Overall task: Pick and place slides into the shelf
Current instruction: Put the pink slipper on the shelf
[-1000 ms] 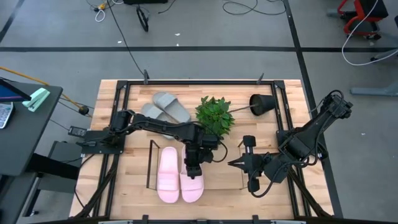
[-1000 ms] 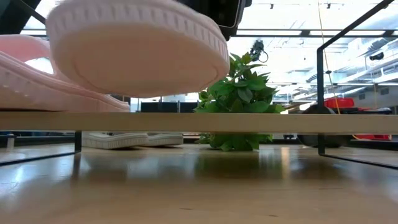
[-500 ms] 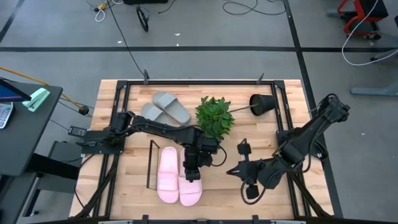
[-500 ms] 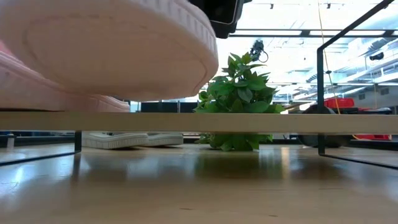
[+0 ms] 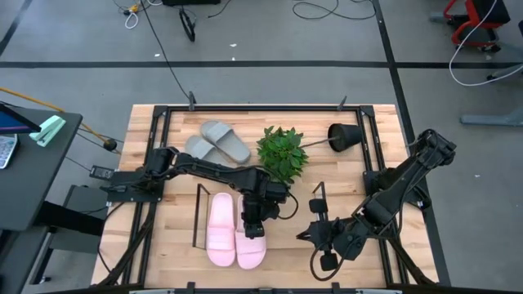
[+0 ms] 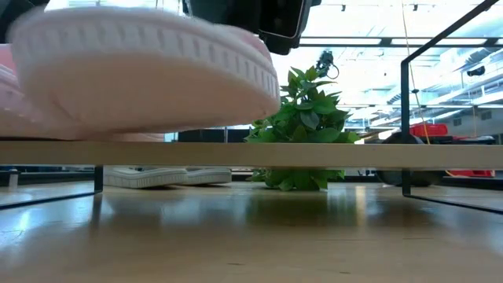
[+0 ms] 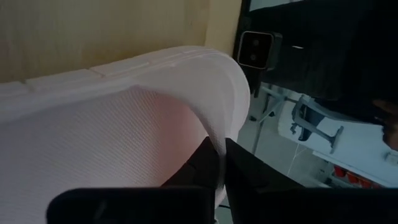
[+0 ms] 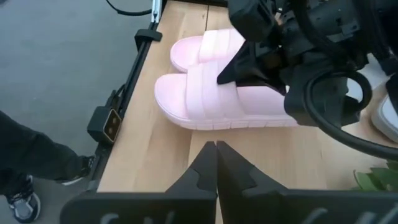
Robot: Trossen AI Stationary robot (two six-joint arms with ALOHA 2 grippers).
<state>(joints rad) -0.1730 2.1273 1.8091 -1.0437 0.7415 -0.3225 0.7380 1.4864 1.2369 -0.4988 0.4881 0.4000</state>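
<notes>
One pale pink slide [image 5: 219, 229] lies inside the thin dark shelf [image 5: 198, 214], near the table's front edge. My left gripper [image 5: 255, 216] is shut on the second pink slide [image 5: 252, 242], right beside the first. In the low view this slide's sole [image 6: 141, 79] fills the upper left. The grey pair [image 5: 216, 140] lies on the table at the far left. My right gripper [image 5: 321, 253] hangs shut, touching nothing, to the right of the pink pair. My left gripper [image 7: 219, 146] pinches the edge of the pink slide's wide strap [image 7: 214, 124] between its two fingers. It comes at the strap [image 8: 205, 78] slanting from above and from the far side. The slide sits nearly level beside its mate; whether its sole rests on the shelf, I cannot tell.
A green leafy plant [image 5: 282, 151] stands just beyond the left gripper, with a black pot [image 5: 345, 135] on its side to its right. The shelf's right side frame [image 5: 318, 214] stands close to the right arm. A big black frame [image 5: 163, 110] edges the table.
The left gripper has barely moved, and the pink slide stays about where it was next to its mate. The right arm has swung toward the table's near edge, its gripper still shut.
</notes>
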